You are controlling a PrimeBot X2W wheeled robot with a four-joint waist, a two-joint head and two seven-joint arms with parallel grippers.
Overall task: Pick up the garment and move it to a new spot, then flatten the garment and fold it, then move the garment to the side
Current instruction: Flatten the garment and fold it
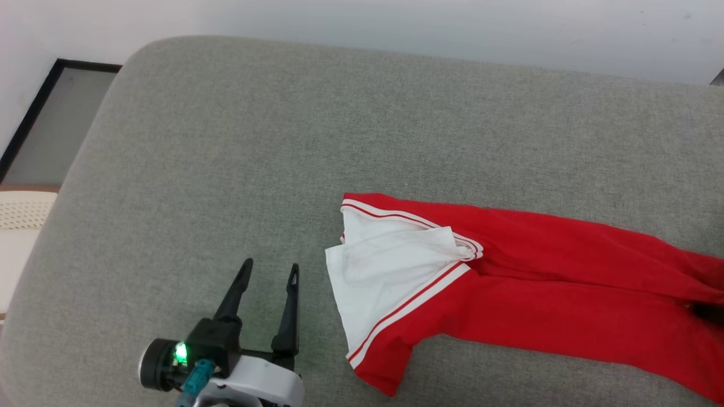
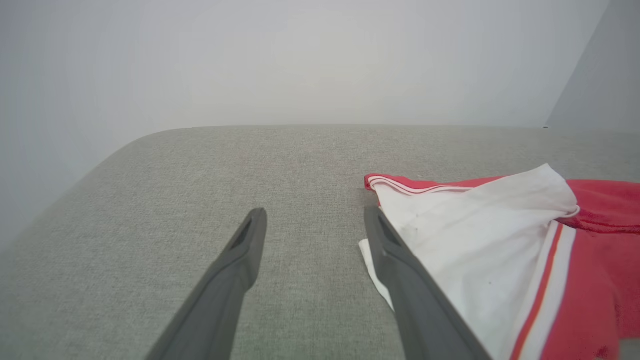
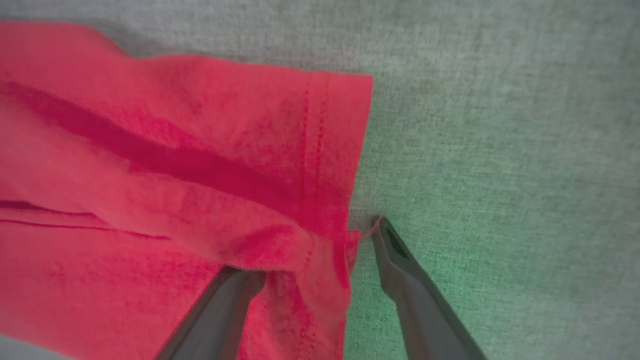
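The garment (image 1: 526, 282) lies stretched out along the right half of the grey cushioned surface (image 1: 226, 141), red body running right, white sleeve (image 1: 384, 271) with striped trim at its left end. My left gripper (image 1: 270, 268) is open just left of that sleeve, raised well above the cushion. In the left wrist view the left gripper (image 2: 315, 215) is empty, its right finger (image 2: 400, 265) right beside the sleeve's edge (image 2: 470, 235). In the right wrist view my right gripper (image 3: 312, 250) stands open astride the garment's red hem (image 3: 320, 165), one finger (image 3: 225, 300) over the cloth and the other finger (image 3: 400, 270) over bare cushion.
A white wall (image 1: 396, 28) runs behind the cushion. Past the cushion's rounded left edge are a dark-framed panel (image 1: 56, 113) and a cream perforated object (image 1: 22, 215). Bare cushion stretches behind and to the left of the garment.
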